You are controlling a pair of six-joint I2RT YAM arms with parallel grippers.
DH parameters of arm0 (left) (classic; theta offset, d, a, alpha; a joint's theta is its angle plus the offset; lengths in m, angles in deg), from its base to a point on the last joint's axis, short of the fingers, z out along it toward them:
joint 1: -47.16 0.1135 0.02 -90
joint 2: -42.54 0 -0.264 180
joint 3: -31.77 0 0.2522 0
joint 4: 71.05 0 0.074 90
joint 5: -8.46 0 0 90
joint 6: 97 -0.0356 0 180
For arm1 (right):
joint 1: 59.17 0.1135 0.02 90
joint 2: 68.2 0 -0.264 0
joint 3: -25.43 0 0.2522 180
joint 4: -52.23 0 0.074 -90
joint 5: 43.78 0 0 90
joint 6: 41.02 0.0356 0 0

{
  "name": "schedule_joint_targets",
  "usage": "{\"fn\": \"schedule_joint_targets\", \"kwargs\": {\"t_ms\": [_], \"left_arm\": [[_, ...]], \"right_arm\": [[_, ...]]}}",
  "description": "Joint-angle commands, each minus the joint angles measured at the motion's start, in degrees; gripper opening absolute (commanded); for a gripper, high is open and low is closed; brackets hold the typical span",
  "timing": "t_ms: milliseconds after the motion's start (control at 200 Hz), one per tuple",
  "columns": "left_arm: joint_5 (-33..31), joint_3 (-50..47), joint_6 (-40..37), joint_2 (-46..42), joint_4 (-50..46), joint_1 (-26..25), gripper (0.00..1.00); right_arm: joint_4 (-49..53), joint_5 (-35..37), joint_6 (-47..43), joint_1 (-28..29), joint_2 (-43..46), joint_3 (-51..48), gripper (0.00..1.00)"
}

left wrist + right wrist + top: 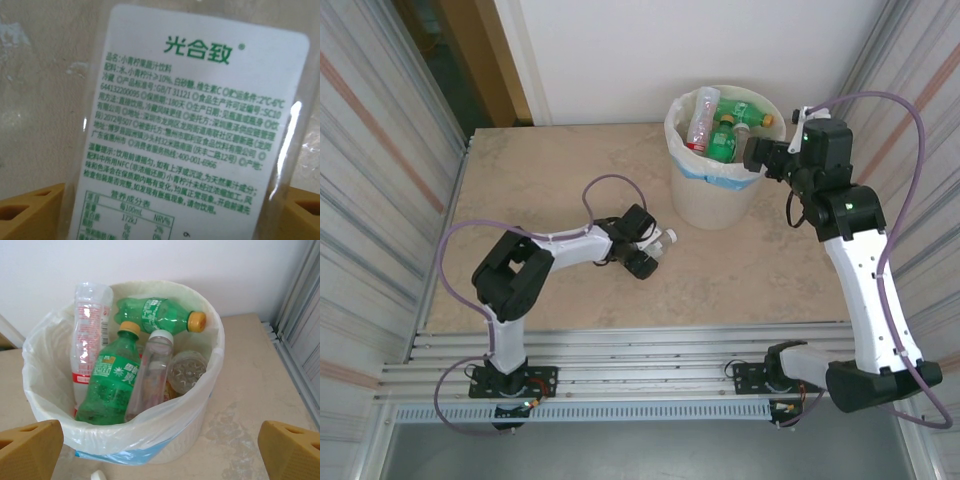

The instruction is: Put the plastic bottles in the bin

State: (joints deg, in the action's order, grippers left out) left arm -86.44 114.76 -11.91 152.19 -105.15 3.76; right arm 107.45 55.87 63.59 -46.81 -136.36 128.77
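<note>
A clear plastic bottle (660,244) with a white cap lies on the table left of the bin. In the left wrist view its white label with green print (190,125) fills most of the frame. My left gripper (646,254) (167,212) is open, with a yellow fingertip close to each side of the bottle. The cream bin (712,200) (216,342), lined with a white bag, holds several bottles. Among them are a leaning green one (107,385), a green one with an orange cap (160,315) and a clear one (150,372). My right gripper (758,156) (160,455) hangs open and empty beside the bin's right rim.
Ribbed metal walls (380,150) close in both sides of the beige table (550,180), and a white wall stands behind the bin. The white cap of the bottle at my left gripper is just in front of the bin. Metal rails (640,350) run along the near edge.
</note>
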Motion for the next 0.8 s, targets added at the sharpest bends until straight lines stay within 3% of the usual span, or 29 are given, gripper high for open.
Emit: {"fn": "schedule_joint_targets", "kwargs": {"t_ms": [0, 286, 466, 671, 796], "left_arm": [[-3.8, 1.6, -0.7, 1.5, -1.6, -0.2, 0.83], [-5.2, 0.7, -0.4, 1.0, -1.6, -0.5, 0.68], [-4.7, -1.1, 0.5, -0.9, -0.8, -0.7, 0.48], [-3.5, -4.9, 2.3, -6.8, 0.9, -0.8, 0.34], [-3.4, -8.7, 4.1, -12.5, 2.5, -0.8, 0.32]], "right_arm": [[-1.5, 1.2, 1.2, 0.8, 1.3, -1.3, 0.98], [-2.1, 1.1, 1.7, 1.3, 1.9, -2.5, 0.98], [-2.1, 1.0, 2.0, 1.5, 2.6, -3.0, 0.98], [-2.0, -0.9, 2.8, 1.7, 3.7, -3.9, 0.98], [-2.0, -2.6, 3.9, 2.7, 4.6, -5.0, 0.98]]}}
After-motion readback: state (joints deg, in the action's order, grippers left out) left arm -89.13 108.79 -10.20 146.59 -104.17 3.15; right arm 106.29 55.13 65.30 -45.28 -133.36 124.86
